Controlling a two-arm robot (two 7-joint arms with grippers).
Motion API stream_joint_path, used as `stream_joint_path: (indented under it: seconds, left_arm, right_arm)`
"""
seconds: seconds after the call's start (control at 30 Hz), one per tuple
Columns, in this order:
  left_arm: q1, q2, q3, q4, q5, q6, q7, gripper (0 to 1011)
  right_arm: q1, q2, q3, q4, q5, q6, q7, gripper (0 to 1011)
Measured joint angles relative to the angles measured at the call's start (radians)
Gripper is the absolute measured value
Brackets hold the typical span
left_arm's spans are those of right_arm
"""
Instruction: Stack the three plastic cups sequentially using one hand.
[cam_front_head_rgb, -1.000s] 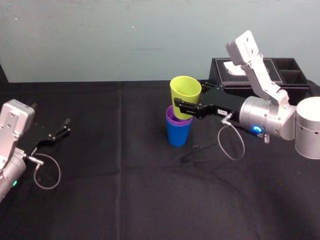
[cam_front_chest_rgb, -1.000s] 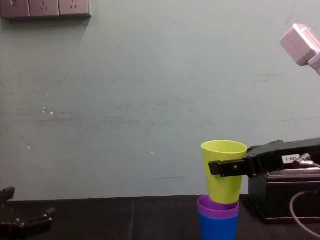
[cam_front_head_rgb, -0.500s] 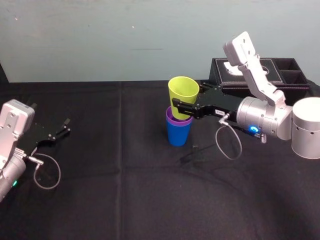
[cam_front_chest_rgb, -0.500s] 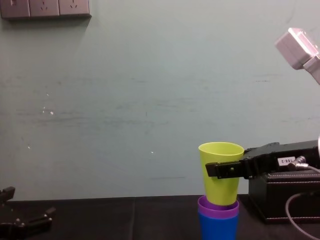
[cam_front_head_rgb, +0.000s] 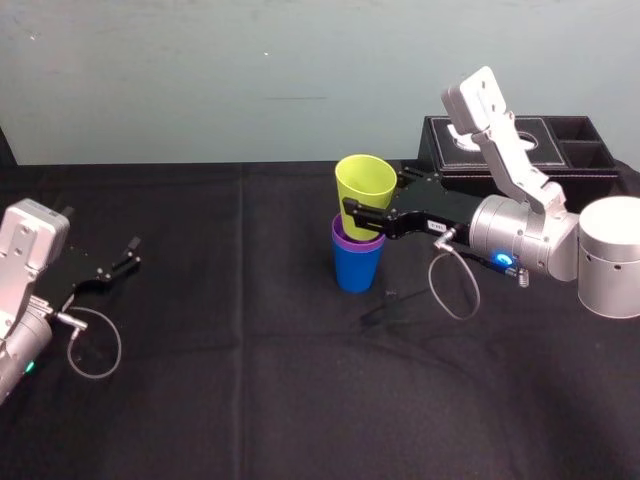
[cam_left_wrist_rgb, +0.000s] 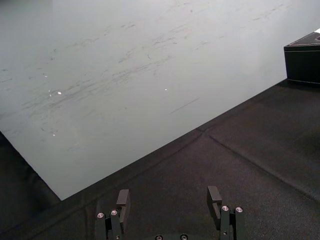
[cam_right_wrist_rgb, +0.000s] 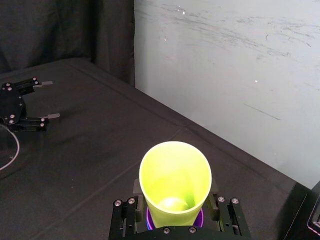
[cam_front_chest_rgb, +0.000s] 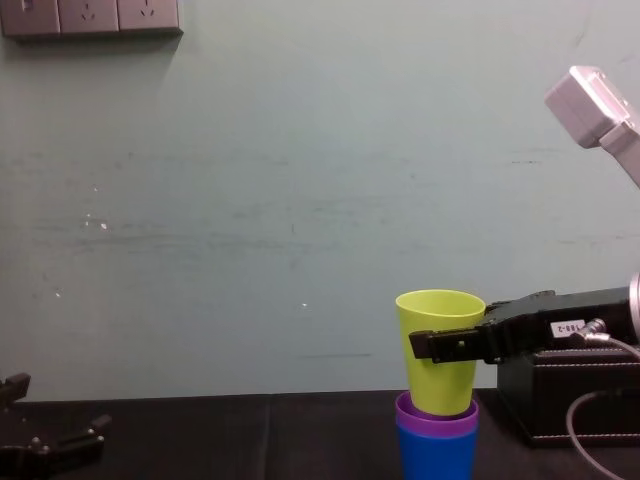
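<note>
Item: yellow-green cup (cam_right_wrist_rgb: 175, 175), upright with its open mouth toward the camera, clasped on two sides by the fingers (cam_right_wrist_rgb: 136, 194) of the right gripper (cam_right_wrist_rgb: 175, 202). It is being lowered into a purple cup (cam_right_wrist_rgb: 150, 218), which shows as a thin rim around its base. Surroundings: black-clothed desk (cam_right_wrist_rgb: 100, 150) under the cup, pale scuffed wall (cam_right_wrist_rgb: 240, 60) beyond it with a dark curtain (cam_right_wrist_rgb: 65, 30) adjoining. The left gripper (cam_right_wrist_rgb: 50, 100) lies well apart from the cup across the desk with its fingers spread, and a black box (cam_right_wrist_rgb: 305, 210) corner sits off the cup's opposite side.
</note>
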Motion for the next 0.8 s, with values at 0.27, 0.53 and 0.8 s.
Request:
stream_joint_path:
  seconds: [0.27,0.53,0.8]
  left_arm:
    - [0.000,0.000,0.000,0.000,0.000,0.000,0.000,1010]
    - [0.000,0.000,0.000,0.000,0.000,0.000,0.000,1010]
    - [0.000,0.000,0.000,0.000,0.000,0.000,0.000,1010]
  right_arm:
    - [0.005,-0.008,0.001,0.018,-0.005,-0.005,0.004,729]
    - [0.010,-0.018,0.000,0.047,-0.008,-0.021,0.016,729]
    - [0.010,-0.023,-0.003,0.064,-0.009,-0.033,0.025,729]
